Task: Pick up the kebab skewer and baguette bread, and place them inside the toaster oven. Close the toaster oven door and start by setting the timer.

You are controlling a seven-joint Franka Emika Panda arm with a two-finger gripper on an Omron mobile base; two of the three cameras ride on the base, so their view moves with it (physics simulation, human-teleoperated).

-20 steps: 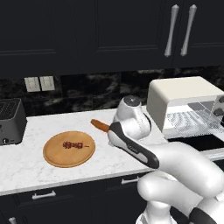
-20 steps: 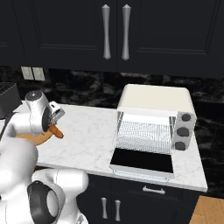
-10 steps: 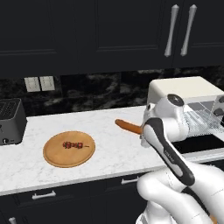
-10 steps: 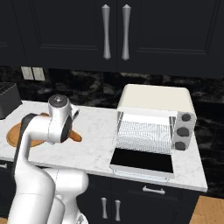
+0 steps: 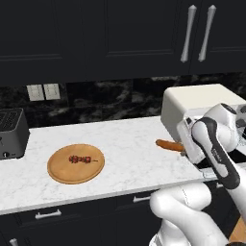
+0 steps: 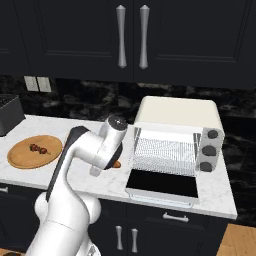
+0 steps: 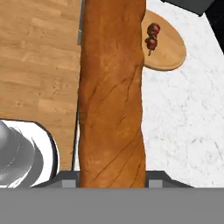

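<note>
My gripper [image 7: 113,181] is shut on the baguette bread [image 7: 113,92], a long orange-brown loaf that runs up the middle of the hand view. In the left base view the baguette bread [image 5: 168,144] sticks out leftward from the hand, above the counter just left of the cream toaster oven [image 5: 202,98]. From the right, its tip [image 6: 116,164] peeks out below the hand, left of the toaster oven [image 6: 177,112]. The toaster oven door [image 6: 162,184] lies folded down and open, with the wire rack [image 6: 162,155] showing. The kebab skewer [image 5: 80,159] [image 6: 38,148] [image 7: 152,37] lies on the round wooden board [image 5: 62,173].
A dark slot toaster [image 5: 10,132] stands at the counter's far left. Black upper cabinets with silver handles [image 6: 131,36] hang above. Bare marble counter [image 5: 129,158] lies between the board and the oven. The wooden floor [image 7: 39,65] shows beyond the counter edge in the hand view.
The arm has swung right with the baguette, from beside the wooden board to just in front of the toaster oven. The skewer and board stayed put.
</note>
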